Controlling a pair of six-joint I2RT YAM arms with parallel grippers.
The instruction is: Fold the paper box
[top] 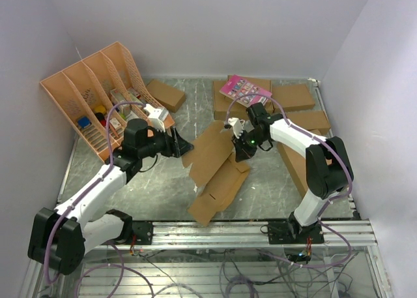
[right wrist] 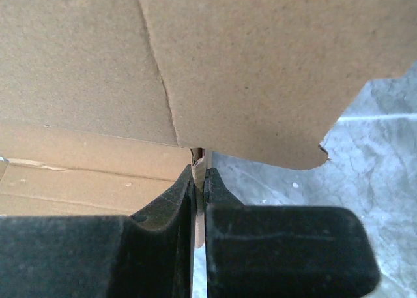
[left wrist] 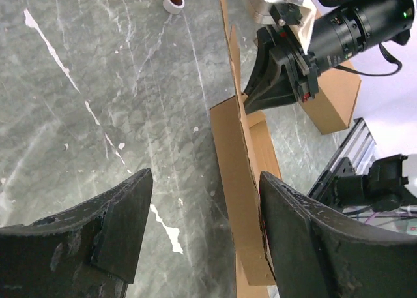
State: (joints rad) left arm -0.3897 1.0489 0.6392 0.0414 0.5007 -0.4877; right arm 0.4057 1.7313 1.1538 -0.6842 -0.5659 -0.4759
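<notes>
The paper box point(top: 218, 171) is a flat brown die-cut sheet with flaps, partly raised off the marble table in the middle. My right gripper point(top: 241, 152) is shut on its upper right edge; in the right wrist view a thin cardboard edge is pinched at the gripper point(right wrist: 201, 175), with the sheet point(right wrist: 260, 70) spreading above. My left gripper point(top: 184, 145) stands open at the sheet's left edge. In the left wrist view, the left gripper point(left wrist: 205, 213) has a strip of the sheet point(left wrist: 238, 180) between its fingers, close by the right finger point(left wrist: 306, 239), not squeezed. The right gripper point(left wrist: 270, 83) shows beyond.
An orange file rack point(top: 98, 96) stands at the back left. A small brown box point(top: 166, 94) lies next to it. A brown box with a pink card point(top: 244, 89) and other brown boxes point(top: 293, 96) sit at the back right. A metal rail point(top: 260, 231) runs along the near edge.
</notes>
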